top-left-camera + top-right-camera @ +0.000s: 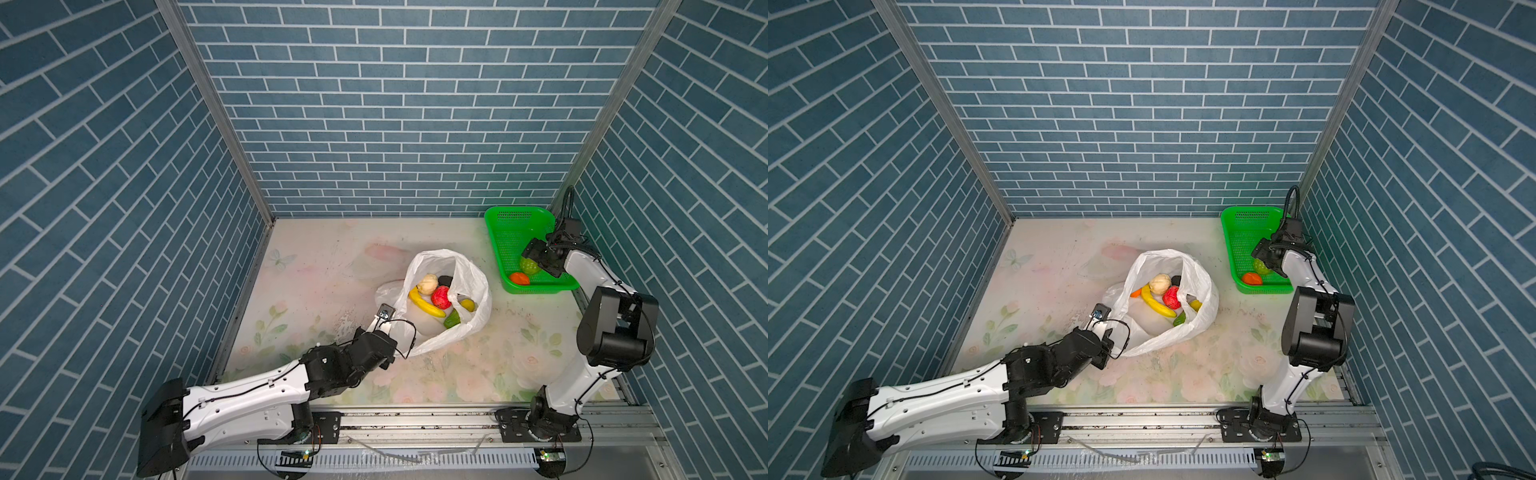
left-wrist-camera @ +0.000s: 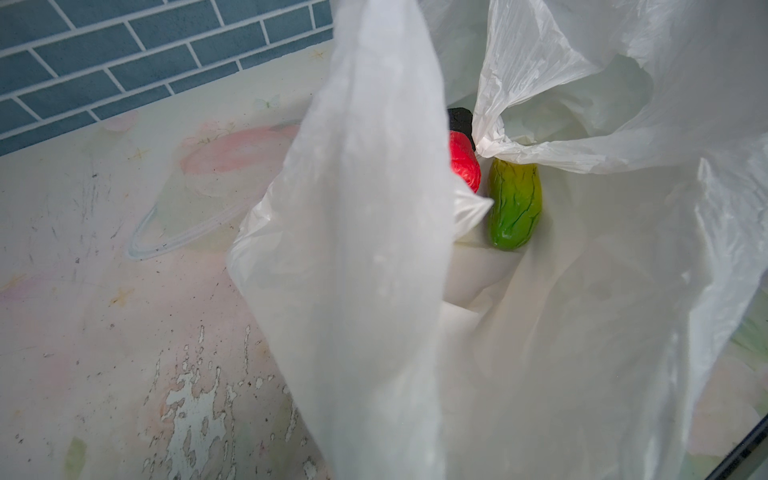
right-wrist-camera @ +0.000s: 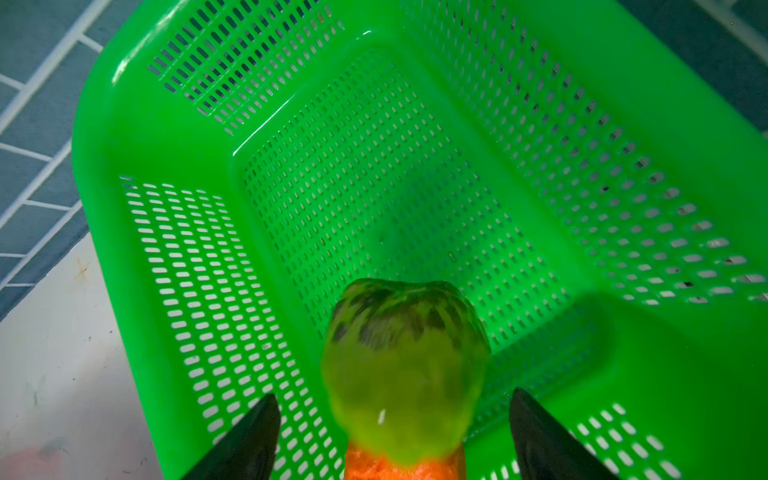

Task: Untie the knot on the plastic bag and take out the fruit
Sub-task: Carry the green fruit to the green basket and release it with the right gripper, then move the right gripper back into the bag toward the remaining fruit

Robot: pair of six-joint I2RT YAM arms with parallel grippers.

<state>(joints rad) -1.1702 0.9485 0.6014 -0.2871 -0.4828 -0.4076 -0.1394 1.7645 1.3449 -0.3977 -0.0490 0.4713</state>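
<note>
Fruit point(image 1: 441, 298): two pieces in one basket point(image 1: 498, 249), more in one plastic bag point(image 1: 478, 286).

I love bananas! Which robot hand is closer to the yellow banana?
Left. The left gripper pinches the plastic bag's rim beside the banana; the right gripper hangs open over the green basket, farther away.

The plastic bag point(image 1: 478, 282) gapes open from above (one flap point(image 1: 460, 297) sags across its mouth); the counter point(image 1: 316, 282) left of it lies bare.
</note>
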